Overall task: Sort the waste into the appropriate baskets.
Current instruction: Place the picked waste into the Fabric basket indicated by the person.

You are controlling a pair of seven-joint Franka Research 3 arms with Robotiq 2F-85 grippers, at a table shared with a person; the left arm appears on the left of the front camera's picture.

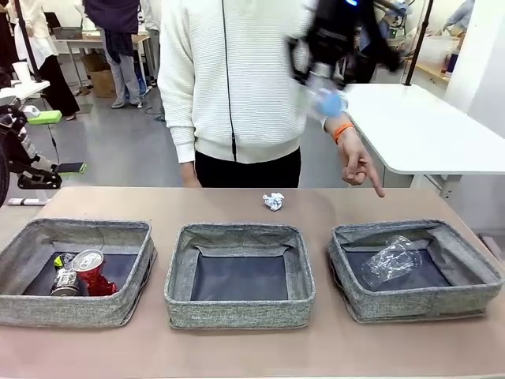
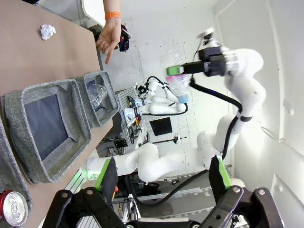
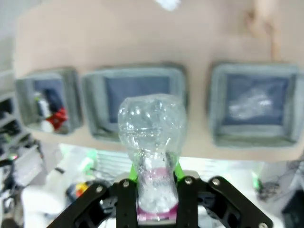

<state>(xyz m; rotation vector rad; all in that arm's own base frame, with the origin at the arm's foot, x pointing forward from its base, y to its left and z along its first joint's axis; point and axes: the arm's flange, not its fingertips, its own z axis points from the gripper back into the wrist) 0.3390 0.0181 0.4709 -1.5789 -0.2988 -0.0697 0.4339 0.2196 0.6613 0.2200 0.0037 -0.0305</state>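
Three low grey woven fabric baskets (image 1: pixel 239 276) are lined up on the brown surface (image 1: pixel 237 204), with a crumpled white paper ball (image 1: pixel 273 201) behind the middle one and a person's pointing hand (image 1: pixel 359 166) above the right one. One clear plastic bottle (image 3: pixel 151 142) is clamped in the right hand (image 3: pixel 154 190), high above the baskets. The left hand (image 2: pixel 166 183) is held apart. Two cans (image 1: pixel 83 274) are seen in the left basket, one clear plastic cup (image 1: pixel 390 260) in the right.

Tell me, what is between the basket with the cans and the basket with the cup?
Front view: the middle basket sits between the cans' basket and the cup's basket. It holds nothing.
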